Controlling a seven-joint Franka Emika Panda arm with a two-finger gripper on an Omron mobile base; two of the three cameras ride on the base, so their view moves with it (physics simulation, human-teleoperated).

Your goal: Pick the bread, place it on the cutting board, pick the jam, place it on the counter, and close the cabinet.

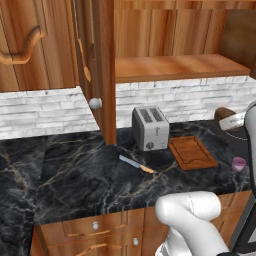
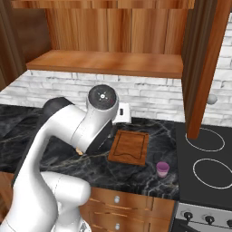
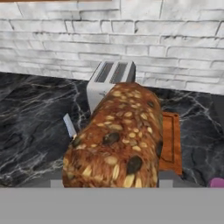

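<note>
Tool (image 3: 109, 186) closed on the bread (image 3: 116, 135), the seeded loaf lying lengthwise out from the fingers and hiding the tips themselves; the grip is judged from how the loaf sits locked in front of the hand camera. In the left base view the bread (image 1: 225, 113) shows as a dark lump at the far right, carried above the table (image 1: 75, 170), right of the toaster (image 1: 150, 127) and beyond the cutting board (image 1: 192, 152). Board lies bare, just right of the toaster; the jam (image 1: 239, 163) already stands on the table to the board's near right. Cabinet door (image 1: 95, 65) hangs open, edge-on. Risks, as I judge them: the loaf is long and held at one end, so it could pivot or slip on the way down; a release too far right could knock the jam; a low swing left could clip the toaster. Hand view gives the seeded crust, the knife (image 3: 69, 125) left of the loaf, and the board partly masked behind it. Right base view shows the stove rings (image 2: 204, 154) on the right and the arm covering the toaster; both base views show the drawers (image 1: 95, 227) below.
</note>
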